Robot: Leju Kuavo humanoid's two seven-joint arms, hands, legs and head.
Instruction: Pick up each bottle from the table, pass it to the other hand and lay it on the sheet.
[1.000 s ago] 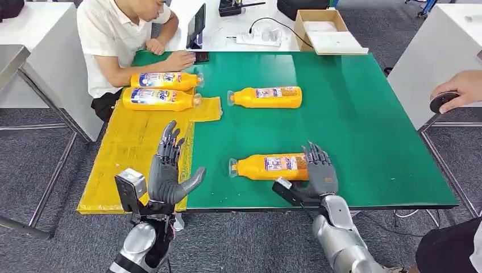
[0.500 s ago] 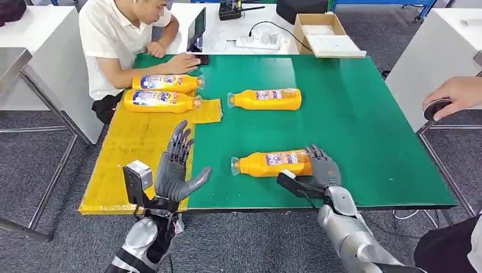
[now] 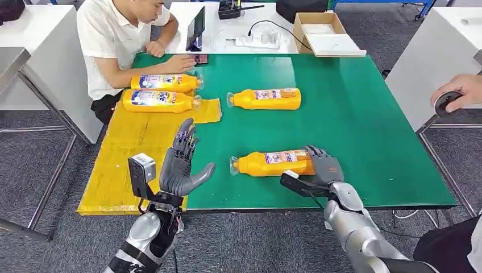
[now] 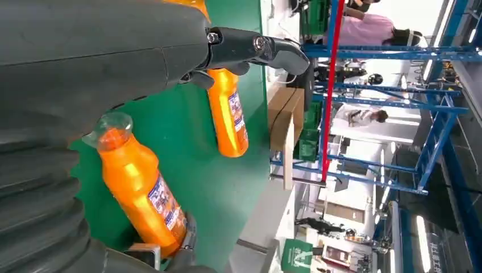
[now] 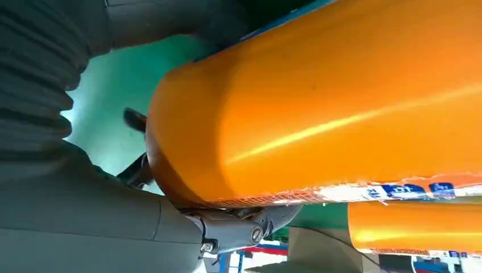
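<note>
An orange bottle (image 3: 271, 163) lies on the green table (image 3: 369, 125) near the front edge, cap to the left. My right hand (image 3: 324, 168) curls around its base end; the right wrist view has the bottle (image 5: 341, 102) clear of the palm, with the thumb (image 5: 239, 227) under it. My left hand (image 3: 181, 166) is raised and open, fingers spread, over the inner edge of the yellow sheet (image 3: 128, 153). A second bottle (image 3: 265, 98) lies farther back on the table. Two bottles (image 3: 163, 82) (image 3: 158, 100) lie on the sheet's far end. The left wrist view looks past the thumb (image 4: 256, 48) to the near bottle (image 4: 139, 187).
A person (image 3: 116, 40) sits at the table's far left corner, a hand by a phone (image 3: 199, 58). Behind the table stand a cardboard box (image 3: 321, 28) and a power strip (image 3: 258, 38). Another person's hand (image 3: 461, 91) holds a dark round object at the right.
My right hand's fingers went from spread above the near bottle's base to curled around it. My left hand moved slightly right, staying open.
</note>
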